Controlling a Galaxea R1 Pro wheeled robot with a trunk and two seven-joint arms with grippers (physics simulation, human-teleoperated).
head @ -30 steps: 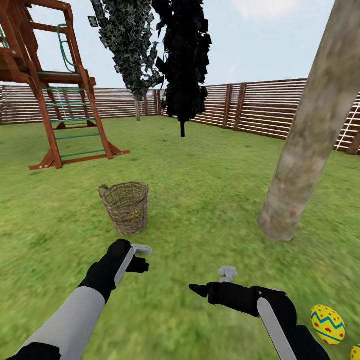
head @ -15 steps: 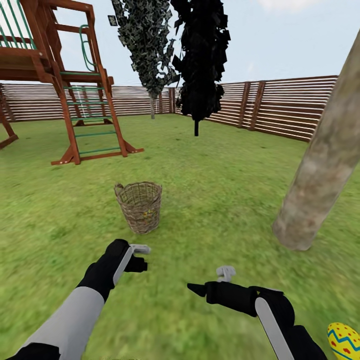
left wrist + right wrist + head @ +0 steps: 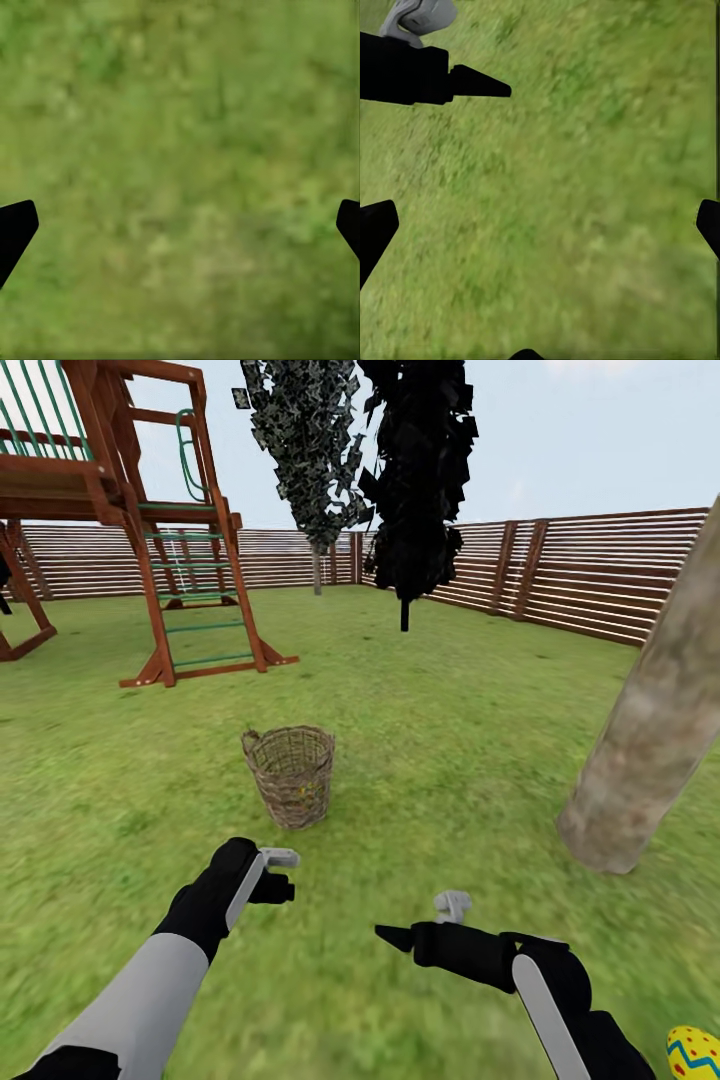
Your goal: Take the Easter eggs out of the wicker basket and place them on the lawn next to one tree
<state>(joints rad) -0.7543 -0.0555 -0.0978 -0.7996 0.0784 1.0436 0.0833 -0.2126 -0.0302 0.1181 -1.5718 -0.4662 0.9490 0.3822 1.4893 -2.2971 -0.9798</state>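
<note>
Head camera has swung left over the last second: wicker basket now sits nearer frame centre, tree trunk pushed to the right edge; things on the lawn themselves look unmoved. Of the two eggs visible by the trunk a second ago, one Easter egg remains, cut off at the near right corner. Judgement: robot is turning back to the basket for the last egg. A yellow fleck shows through the weave, likely that egg, too small to confirm. Left gripper fingers spread wide, nothing between them, grass below. Right gripper likewise wide open and empty. Both arms held low in front, well short of the basket. Basket interior hidden by its wall; tree crown out of frame
</note>
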